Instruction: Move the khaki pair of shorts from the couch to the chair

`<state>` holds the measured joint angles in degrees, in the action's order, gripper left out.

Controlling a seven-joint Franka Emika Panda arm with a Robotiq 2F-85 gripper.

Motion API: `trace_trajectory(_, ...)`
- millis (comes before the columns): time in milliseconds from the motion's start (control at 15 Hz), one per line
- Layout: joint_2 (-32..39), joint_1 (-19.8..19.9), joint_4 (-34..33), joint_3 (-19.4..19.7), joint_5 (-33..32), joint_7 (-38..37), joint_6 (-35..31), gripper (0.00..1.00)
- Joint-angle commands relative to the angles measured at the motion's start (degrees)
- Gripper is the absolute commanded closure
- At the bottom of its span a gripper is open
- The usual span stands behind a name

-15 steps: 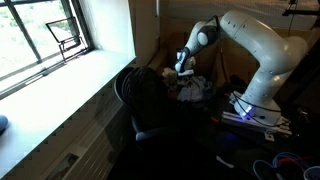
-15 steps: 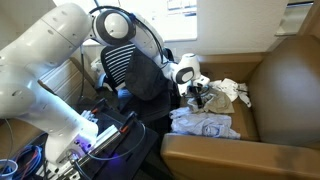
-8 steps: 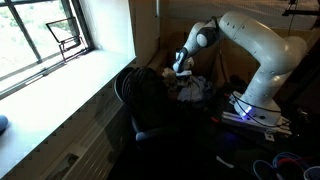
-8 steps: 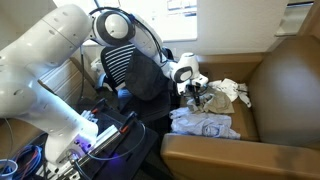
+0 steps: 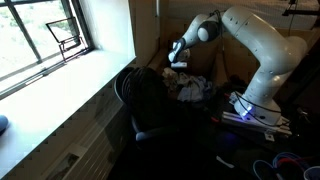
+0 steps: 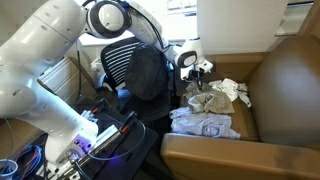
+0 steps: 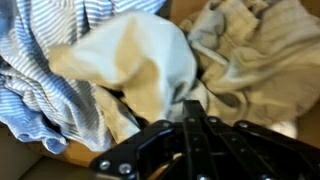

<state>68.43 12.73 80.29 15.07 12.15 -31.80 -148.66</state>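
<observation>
The wrist view shows my gripper [image 7: 190, 108] with its fingers pressed together on a fold of the khaki shorts [image 7: 135, 60], which rise toward the camera. In both exterior views the gripper [image 6: 198, 76] [image 5: 179, 64] hangs above the clothes pile on the brown couch [image 6: 285, 95], and khaki cloth [image 6: 203, 98] trails below it. The black chair [image 6: 135, 70] [image 5: 150, 105] stands beside the couch, next to the arm.
A blue striped cloth [image 7: 40, 85] and another beige garment [image 7: 250, 50] lie around the shorts. A pale garment [image 6: 205, 123] rests on the couch seat front. The robot base with cables [image 5: 255, 115] and a window sill [image 5: 60, 90] flank the chair.
The gripper went from open to shut on the khaki cloth in the pile, then rose, pulling the cloth up with it.
</observation>
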Motion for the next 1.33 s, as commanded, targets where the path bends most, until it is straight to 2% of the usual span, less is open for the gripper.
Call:
trace_trajectory(0, -12.8, 0.77, 11.57, -3.01, 1.63, 6.29, -10.51, 0.98)
trace_trajectory(67, -15.33, 0.12, 13.42, -2.62, 2.01, 7.47, -13.93, 0.93)
trace_trajectory(133, -18.2, 0.09, 15.73, -3.17, 2.21, 8.58, -17.57, 0.93)
trace_trajectory(200, -21.02, 0.14, 17.97, -3.78, 2.14, 10.09, -21.16, 0.69)
trace_trajectory(267, -13.7, -0.34, 9.31, -1.78, 1.72, 6.69, -15.71, 0.93)
trace_trajectory(333, -16.26, -0.4, 11.45, -2.21, 1.81, 7.7, -18.03, 0.66)
trace_trajectory(400, -13.05, -3.4, 8.68, 2.43, 0.03, 4.32, -12.86, 0.6)
trace_trajectory(667, -0.91, -3.34, -1.44, 7.14, -1.8, -2.0, -0.79, 0.31)
trace_trajectory(733, 2.44, -2.47, -4.6, 7.39, -2.24, -2.98, 2.85, 0.25)
trace_trajectory(933, 10.63, 1.94, -12.9, 4.34, -3.19, -0.67, 13.64, 0.04)
trace_trajectory(1000, 14.09, 1.81, -16.28, 5.35, -3.16, -1.91, 17.88, 0.01)
trace_trajectory(1067, 8.24, 0.38, -8.15, 5.16, -3.12, -1.82, 11.45, 0.0)
trace_trajectory(1133, 10.3, 0.24, -9.37, 5.72, -2.27, -1.54, 11.87, 0.09)
trace_trajectory(1200, 10.86, 0.26, -9.46, 5.71, -2.28, -1.58, 11.22, 0.26)
trace_trajectory(1267, 11.07, -0.03, -9.66, 6.11, -2.32, -2.23, 10.73, 0.25)
